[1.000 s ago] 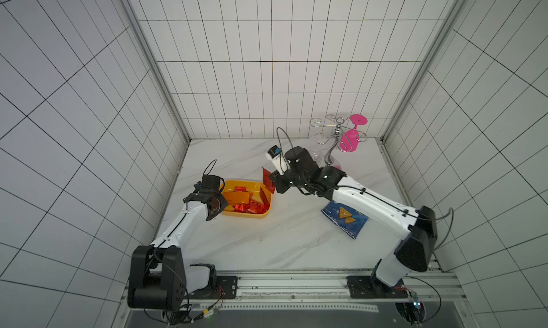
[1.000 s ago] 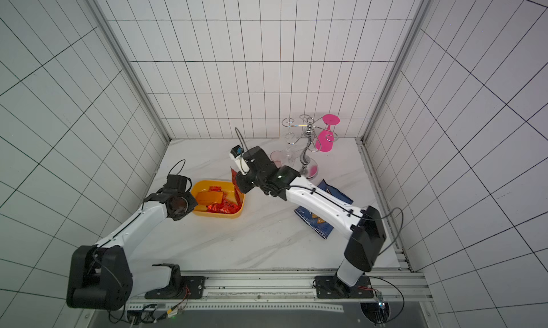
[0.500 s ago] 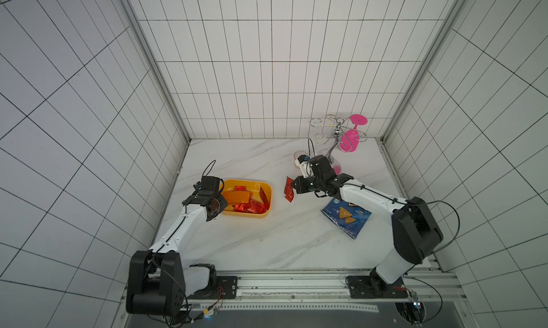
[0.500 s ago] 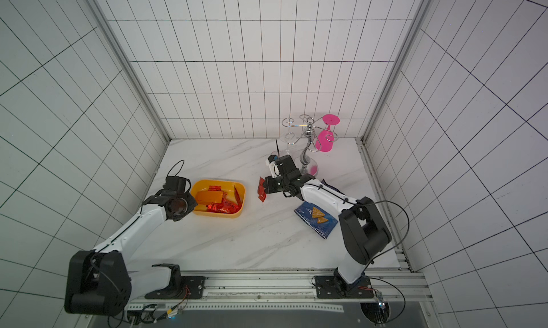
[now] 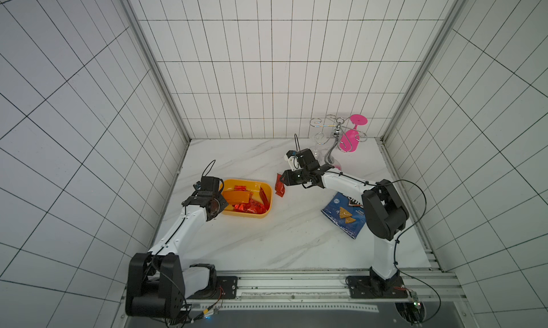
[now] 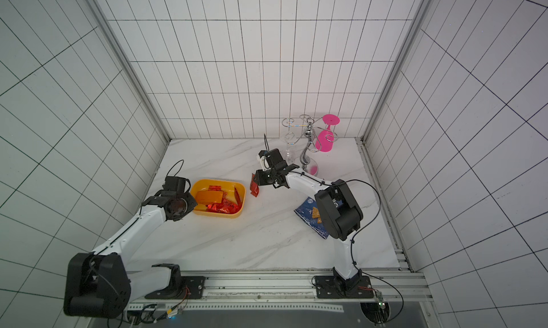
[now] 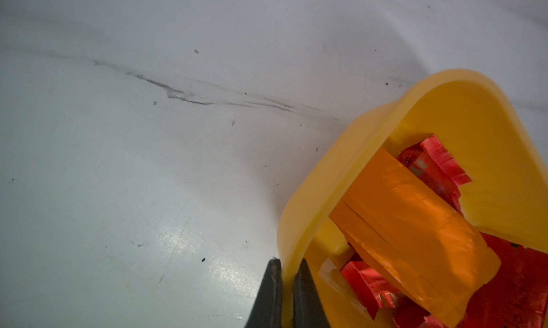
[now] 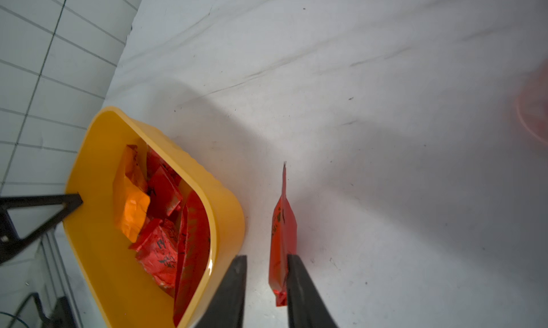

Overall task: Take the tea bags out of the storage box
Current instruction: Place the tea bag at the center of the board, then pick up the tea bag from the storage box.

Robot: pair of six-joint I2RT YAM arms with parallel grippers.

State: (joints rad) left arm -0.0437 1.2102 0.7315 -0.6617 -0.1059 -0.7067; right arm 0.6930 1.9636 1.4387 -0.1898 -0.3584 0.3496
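The marble tabletop [image 5: 267, 246] carries a blue Doritos bag [image 5: 341, 219] lying flat on the right side.

The left gripper [image 7: 287, 267] is closed tight on the rim at the left end of the yellow storage box [image 5: 246, 214], with one finger inside the wall and one outside.

The box sits left of centre. It holds one orange tea bag [image 5: 235, 196] lying over several red tea bags [image 5: 249, 207].

Just past its right end, a loose red tea bag [image 8: 281, 231] is outside the box and apart from it, turned edge-on. Whether it rests on the table cannot be told.

The right gripper [image 8: 267, 256] is at this sachet with its jaws partly parted. The sachet lies against one finger with a clear gap to the other, so it is not clamped.

At the back wall, a wire glass rack [image 5: 329, 154] holds a pink wine glass [image 5: 351, 136] upside down.
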